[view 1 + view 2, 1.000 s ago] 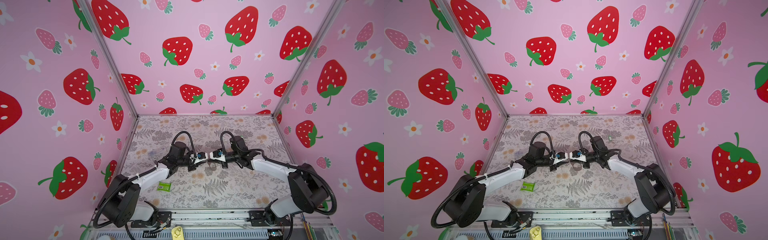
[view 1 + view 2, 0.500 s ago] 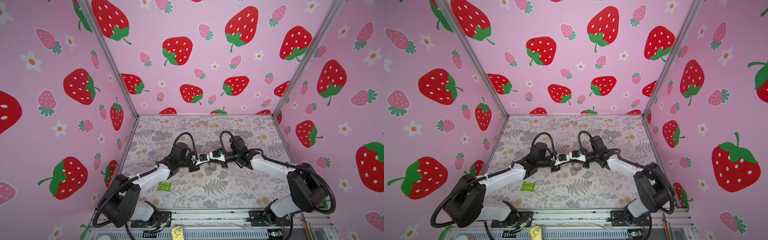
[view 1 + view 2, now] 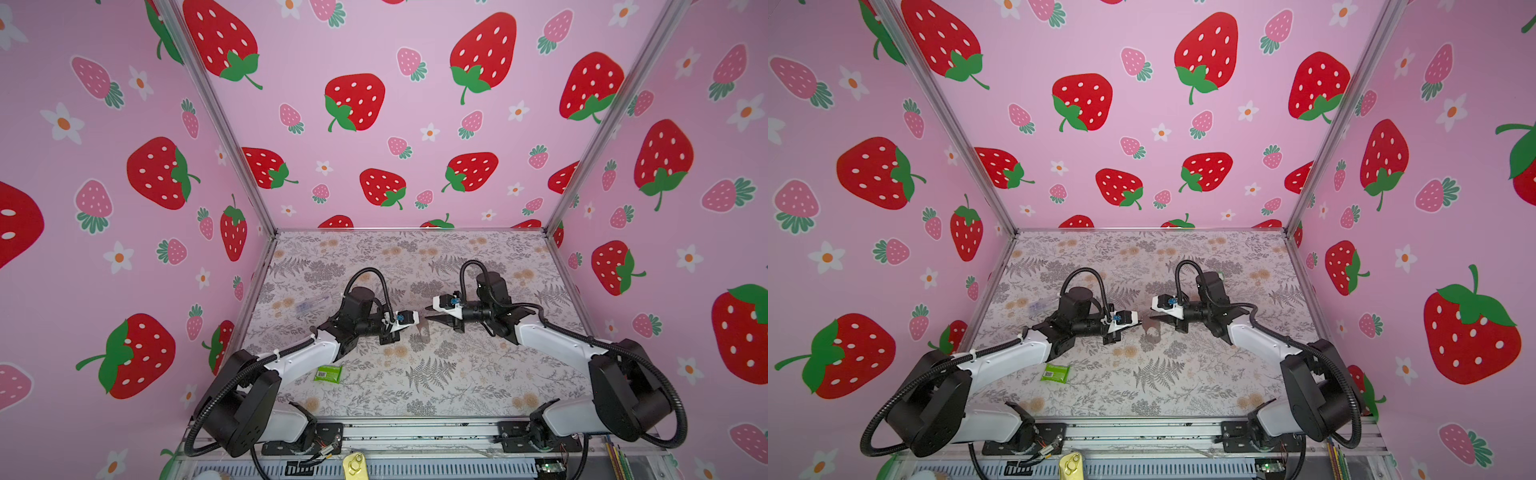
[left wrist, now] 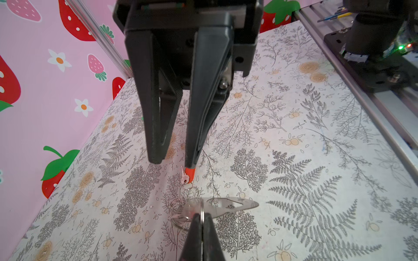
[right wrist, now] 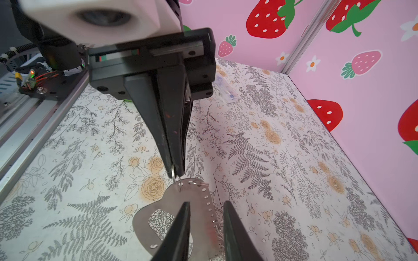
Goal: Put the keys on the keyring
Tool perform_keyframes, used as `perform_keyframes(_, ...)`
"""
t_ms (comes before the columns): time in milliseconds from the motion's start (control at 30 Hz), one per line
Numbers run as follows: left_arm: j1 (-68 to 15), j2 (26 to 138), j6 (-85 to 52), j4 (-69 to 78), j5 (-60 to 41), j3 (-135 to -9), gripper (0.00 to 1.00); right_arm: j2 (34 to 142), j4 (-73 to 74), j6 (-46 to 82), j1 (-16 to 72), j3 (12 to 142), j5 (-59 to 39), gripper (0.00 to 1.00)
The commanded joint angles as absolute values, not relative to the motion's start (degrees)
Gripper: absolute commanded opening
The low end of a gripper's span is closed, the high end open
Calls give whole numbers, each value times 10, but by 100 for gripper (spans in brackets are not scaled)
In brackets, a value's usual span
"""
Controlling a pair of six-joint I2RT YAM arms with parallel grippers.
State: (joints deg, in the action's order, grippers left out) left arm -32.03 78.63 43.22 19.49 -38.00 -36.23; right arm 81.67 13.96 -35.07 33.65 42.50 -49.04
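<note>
Keyring (image 4: 226, 204): one of its metal rings is pinched at the tips of the left hand (image 4: 201, 222), which is fully closed. The flat metal tool hangs just under those tips. Red key (image 4: 190, 173) sits against one fingertip of the right hand (image 4: 173, 162), next to the ring chain. Right hand is part open and clamps nothing. Counter (image 4: 294, 158) lies below, with a green packet (image 3: 328, 373) beside the left arm.

Silver keyring (image 5: 192, 194) aloft, orange key (image 4: 190, 173) beside
</note>
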Motion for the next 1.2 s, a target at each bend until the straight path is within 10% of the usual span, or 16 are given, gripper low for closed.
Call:
perform_keyframes(0, -314, 783, 411, 250, -416, -360, 0, 826, 166, -333, 345, 415, -521, 27)
perform_keyframes(1167, -307, 795, 367, 282, -441, -356, 0, 820, 174, -328, 361, 400, -463, 20)
